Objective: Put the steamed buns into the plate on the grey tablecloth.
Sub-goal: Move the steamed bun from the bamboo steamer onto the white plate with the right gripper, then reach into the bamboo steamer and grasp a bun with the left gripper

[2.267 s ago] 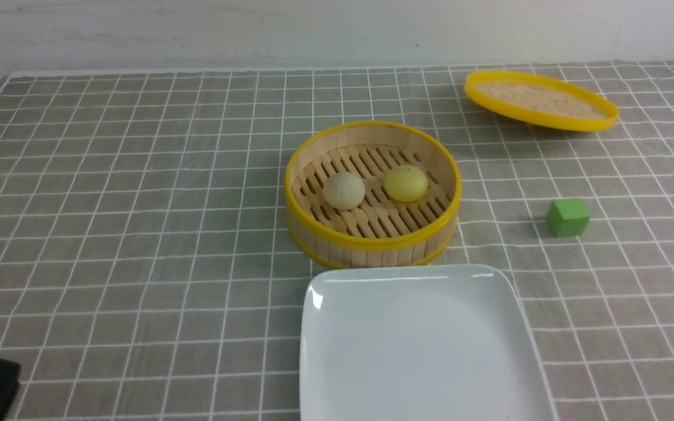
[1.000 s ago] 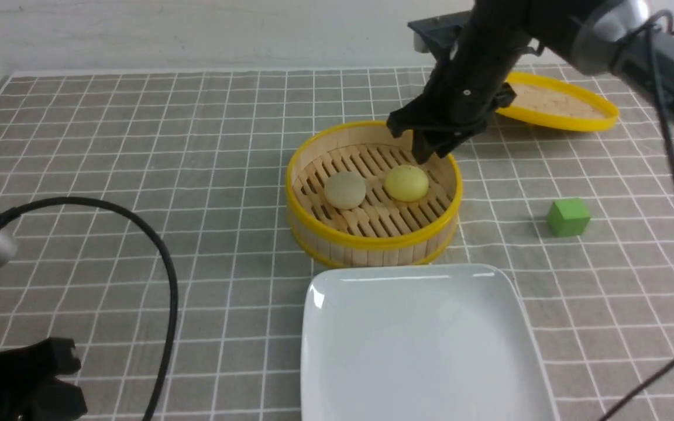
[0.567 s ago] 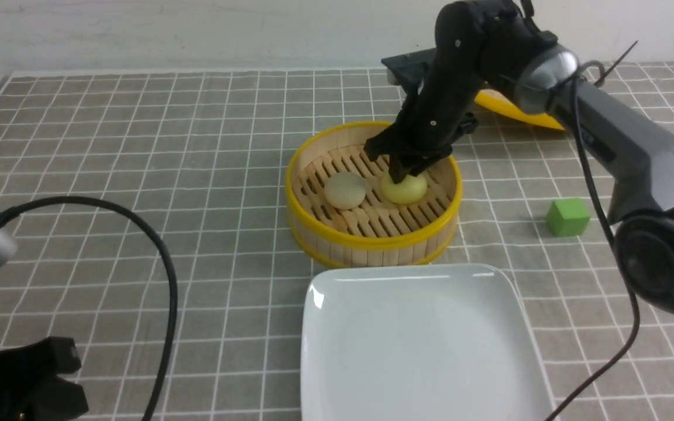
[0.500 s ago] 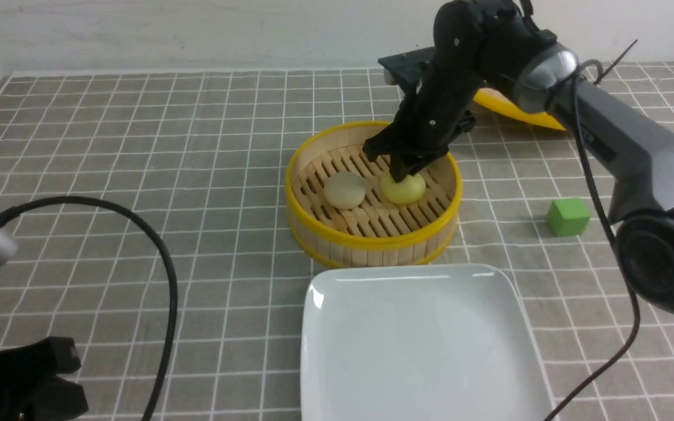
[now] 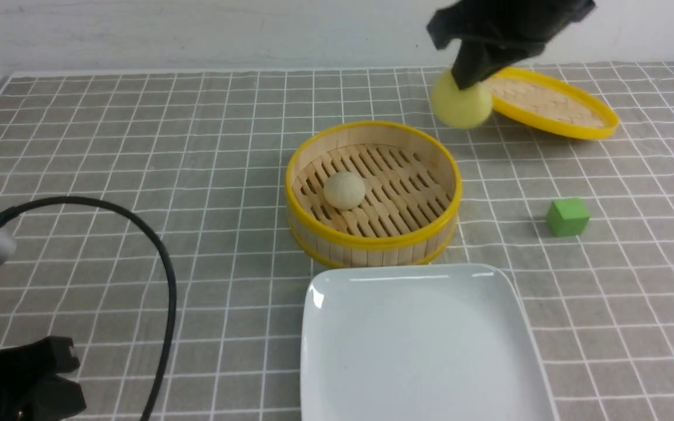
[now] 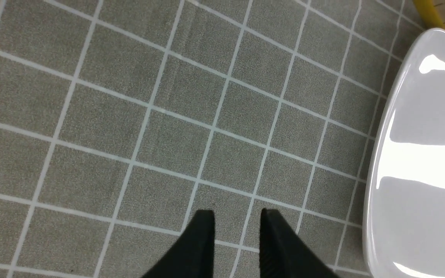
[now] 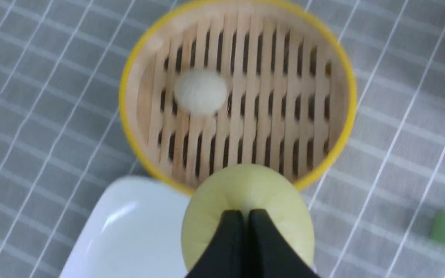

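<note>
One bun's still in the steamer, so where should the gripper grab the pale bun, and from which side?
Come straight down from above and pinch the pale bun across its dome; the steamer wall rings it, likely blocking a sideways approach.

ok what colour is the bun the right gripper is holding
Pale yellow; the bun shows best in the right wrist view.
</note>
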Robot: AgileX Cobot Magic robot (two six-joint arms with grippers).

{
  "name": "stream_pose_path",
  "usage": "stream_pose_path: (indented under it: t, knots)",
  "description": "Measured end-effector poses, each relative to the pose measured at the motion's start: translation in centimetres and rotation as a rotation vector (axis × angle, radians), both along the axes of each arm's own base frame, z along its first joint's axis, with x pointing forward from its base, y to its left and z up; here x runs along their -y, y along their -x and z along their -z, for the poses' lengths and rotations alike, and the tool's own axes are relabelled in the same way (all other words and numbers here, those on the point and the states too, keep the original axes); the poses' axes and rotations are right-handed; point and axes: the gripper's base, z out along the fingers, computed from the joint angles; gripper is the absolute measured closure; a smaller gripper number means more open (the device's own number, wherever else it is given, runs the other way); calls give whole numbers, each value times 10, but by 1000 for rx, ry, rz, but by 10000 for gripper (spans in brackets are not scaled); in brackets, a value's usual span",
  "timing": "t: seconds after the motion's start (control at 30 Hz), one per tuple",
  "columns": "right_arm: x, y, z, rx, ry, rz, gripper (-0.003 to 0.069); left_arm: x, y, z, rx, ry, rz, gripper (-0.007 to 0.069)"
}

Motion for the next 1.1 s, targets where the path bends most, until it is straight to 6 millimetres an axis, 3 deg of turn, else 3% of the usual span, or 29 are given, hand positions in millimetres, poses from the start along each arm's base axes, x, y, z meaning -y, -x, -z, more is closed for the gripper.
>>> stream_pose_path:
  t: [0.13, 0.2, 0.33, 0.37, 0.43, 0.5, 0.57, 0.7, 0.8, 0.87, 0.93, 0.97, 1.1]
  knots:
    - [13, 39, 53, -220, 34, -2, 643, -2, -1, 0, 18, -18, -5, 410]
    - [15, 48, 83, -280, 36, 8, 629, -2, -2, -1, 29, -22, -8, 409]
    - [16, 49, 136, -280, 27, 45, 559, -3, -5, -2, 50, -24, -16, 407]
    - [16, 48, 138, -271, 24, 50, 548, -3, -5, -2, 51, -24, -16, 407]
    - [16, 46, 164, -278, 35, 72, 461, -3, -7, -2, 64, -26, -22, 403]
    - [16, 44, 170, -286, 38, 77, 419, -3, -7, -2, 62, -26, -22, 401]
    - [14, 42, 179, -308, 41, 80, 332, -3, -7, -1, 44, -24, -18, 395]
    - [15, 44, 171, -302, 58, 30, 276, -3, -12, -11, 9, -28, 4, 387]
    - [19, 47, 146, -266, 93, -23, 286, -3, -23, -32, 21, -34, 24, 384]
    - [25, 53, 119, -208, 127, -53, 333, -3, -34, -48, 44, -41, 43, 382]
    - [30, 58, 106, -179, 143, -62, 367, -3, -41, -54, 50, -40, 59, 382]
    - [37, 67, 89, -140, 165, -67, 422, -1, -51, -61, 53, -26, 80, 382]
    - [57, 96, 56, -82, 200, -36, 572, 6, -81, -64, 41, 44, 150, 380]
